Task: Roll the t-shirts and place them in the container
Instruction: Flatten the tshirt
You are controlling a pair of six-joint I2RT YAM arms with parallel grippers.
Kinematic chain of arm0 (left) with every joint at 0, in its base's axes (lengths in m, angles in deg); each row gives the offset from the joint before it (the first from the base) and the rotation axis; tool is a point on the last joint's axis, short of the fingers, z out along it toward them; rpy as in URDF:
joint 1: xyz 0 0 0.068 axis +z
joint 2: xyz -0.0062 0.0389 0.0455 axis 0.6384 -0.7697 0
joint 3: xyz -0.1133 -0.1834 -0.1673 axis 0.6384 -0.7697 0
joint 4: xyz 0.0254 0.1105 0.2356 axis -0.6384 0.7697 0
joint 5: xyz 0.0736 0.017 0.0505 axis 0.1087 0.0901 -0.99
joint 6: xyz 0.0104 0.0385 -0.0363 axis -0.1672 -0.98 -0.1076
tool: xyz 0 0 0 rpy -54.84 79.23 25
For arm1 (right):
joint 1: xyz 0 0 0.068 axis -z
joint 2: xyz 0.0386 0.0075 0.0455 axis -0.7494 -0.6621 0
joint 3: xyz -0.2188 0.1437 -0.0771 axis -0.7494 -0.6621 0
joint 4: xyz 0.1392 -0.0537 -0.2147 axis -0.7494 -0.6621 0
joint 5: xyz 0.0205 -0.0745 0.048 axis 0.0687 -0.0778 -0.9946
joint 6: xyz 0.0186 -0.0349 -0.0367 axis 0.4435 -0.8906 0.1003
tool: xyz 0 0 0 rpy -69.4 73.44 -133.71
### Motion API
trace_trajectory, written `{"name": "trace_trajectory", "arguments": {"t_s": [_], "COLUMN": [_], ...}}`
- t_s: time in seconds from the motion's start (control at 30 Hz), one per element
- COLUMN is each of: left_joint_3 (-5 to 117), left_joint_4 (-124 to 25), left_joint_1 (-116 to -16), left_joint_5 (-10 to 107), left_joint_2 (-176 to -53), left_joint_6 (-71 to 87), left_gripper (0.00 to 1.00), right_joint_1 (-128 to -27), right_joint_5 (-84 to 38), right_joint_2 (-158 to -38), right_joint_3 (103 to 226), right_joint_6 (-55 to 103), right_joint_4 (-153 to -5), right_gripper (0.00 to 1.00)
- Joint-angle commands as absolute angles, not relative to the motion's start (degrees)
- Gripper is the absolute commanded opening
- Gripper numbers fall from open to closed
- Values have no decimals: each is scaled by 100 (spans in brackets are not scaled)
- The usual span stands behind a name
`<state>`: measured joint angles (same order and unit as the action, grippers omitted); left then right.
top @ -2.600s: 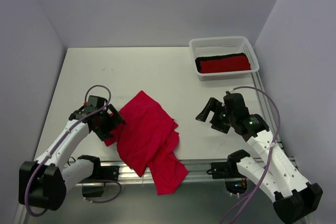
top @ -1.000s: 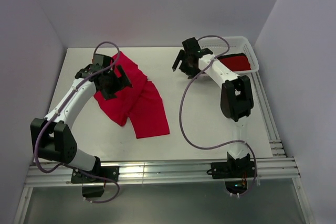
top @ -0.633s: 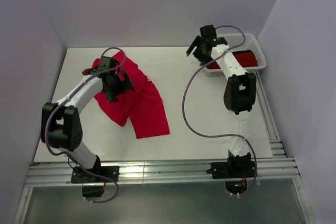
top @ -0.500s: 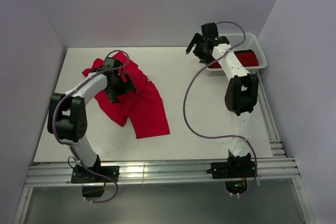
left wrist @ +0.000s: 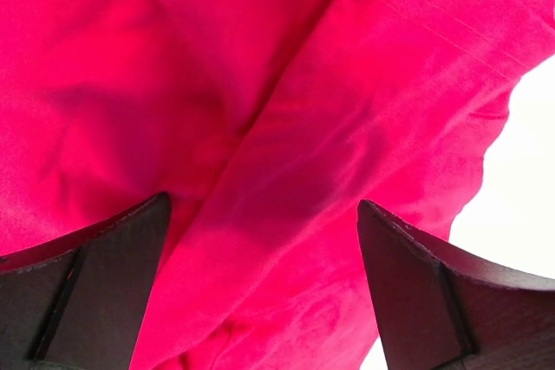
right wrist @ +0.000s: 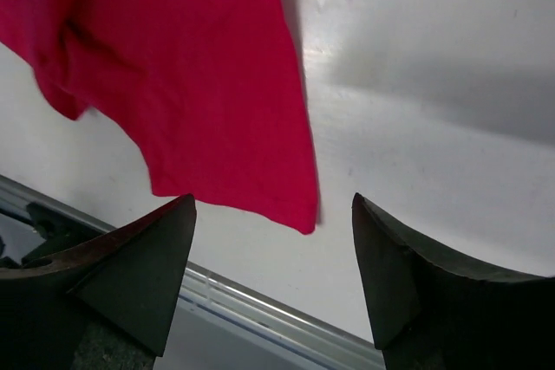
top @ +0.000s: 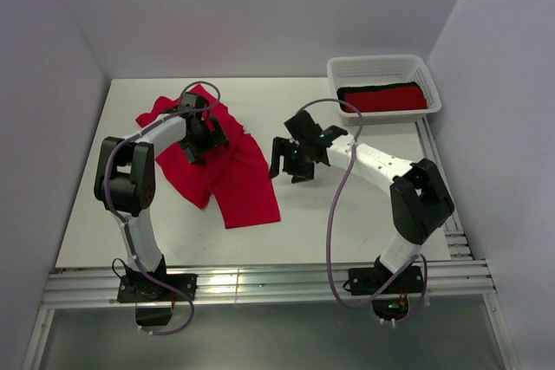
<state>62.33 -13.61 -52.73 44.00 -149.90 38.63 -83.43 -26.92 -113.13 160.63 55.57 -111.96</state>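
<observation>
A bright crimson t-shirt (top: 227, 171) lies crumpled and partly spread on the left half of the white table (top: 347, 205). My left gripper (top: 208, 136) hovers low over its upper part, jaws open; in the left wrist view (left wrist: 263, 203) the crimson cloth (left wrist: 286, 84) fills the gap between the dark fingers (left wrist: 95, 283) without being pinched. My right gripper (top: 288, 169) is open just right of the shirt. In the right wrist view (right wrist: 271, 214) the shirt's lower corner (right wrist: 199, 84) lies ahead of the fingertips (right wrist: 390, 257), apart from them.
A white basket (top: 421, 71) at the back right holds a red rolled bundle (top: 386, 101) with a black one (top: 381, 88) behind it. Purple walls close in the left, back and right. A metal rail (top: 277, 283) runs along the near edge, also in the right wrist view (right wrist: 260, 322).
My right arm has swung from the basket down to the middle of the table beside the shirt. My left gripper has edged right over the shirt's upper part.
</observation>
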Motion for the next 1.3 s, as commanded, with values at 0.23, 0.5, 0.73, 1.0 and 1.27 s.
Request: {"name": "trace_trajectory", "arguments": {"t_s": [0.23, 0.5, 0.73, 1.0, 1.27], "left_joint_3": [6662, 6882, 6917, 7057, 8313], "left_joint_4": [-1433, -1353, -1283, -1292, -3], "left_joint_1": [-5321, -5321, -5321, -5321, -5286], "left_joint_5": [4265, 4221, 4124, 4089, 3845], "left_joint_2": [-15216, -15392, -15524, -15577, -15340], "left_joint_6": [3792, 3792, 3775, 3766, 3503], "left_gripper": [89, 77, 72, 25, 0], "right_joint_1": [-9194, -9547, -9582, -9477, -8502], "right_joint_5": [-2396, -2546, -2502, -2212, -2291], "right_joint_2": [-11013, -11365, -11602, -11287, -10214], "right_joint_3": [14848, 14751, 14391, 14339, 13679], "right_joint_6": [6147, 6429, 6631, 6719, 6614], "right_joint_4": [-10671, -10459, -10249, -10380, -10485], "right_gripper": [68, 64, 54, 0, 0]}}
